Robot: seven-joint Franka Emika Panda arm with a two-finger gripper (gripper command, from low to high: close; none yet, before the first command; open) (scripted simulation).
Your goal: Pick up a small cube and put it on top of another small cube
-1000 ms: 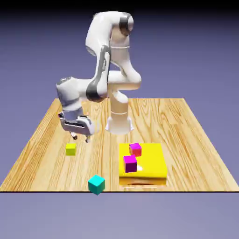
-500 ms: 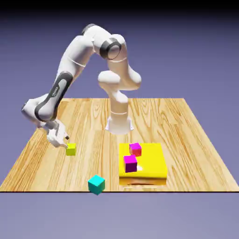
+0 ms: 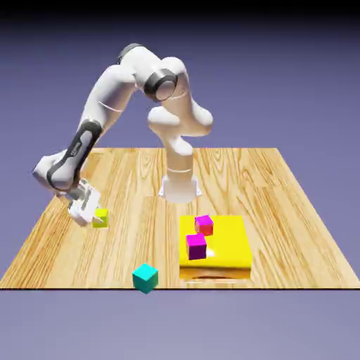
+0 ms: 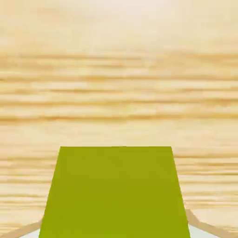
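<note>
The lime small cube (image 3: 102, 217) sits at the exterior view's left, a little above the wood, with my gripper (image 3: 93, 216) shut on it. In the hand view the lime cube (image 4: 114, 193) fills the lower middle, large, between grey fingertips (image 4: 201, 229) that only peek out at its bottom corners. The teal cube (image 3: 145, 278) rests alone near the table's front edge, well apart from the gripper.
A flat yellow slab (image 3: 228, 256) lies at the exterior view's right of centre with two magenta cubes (image 3: 197, 245) on it. The robot's base (image 3: 178, 184) stands at the far middle of the wooden table (image 3: 281, 211).
The arm swung to the exterior view's left and dropped to the lime cube. The jaws closed on it, and the cube now sits slightly higher and further left than before.
</note>
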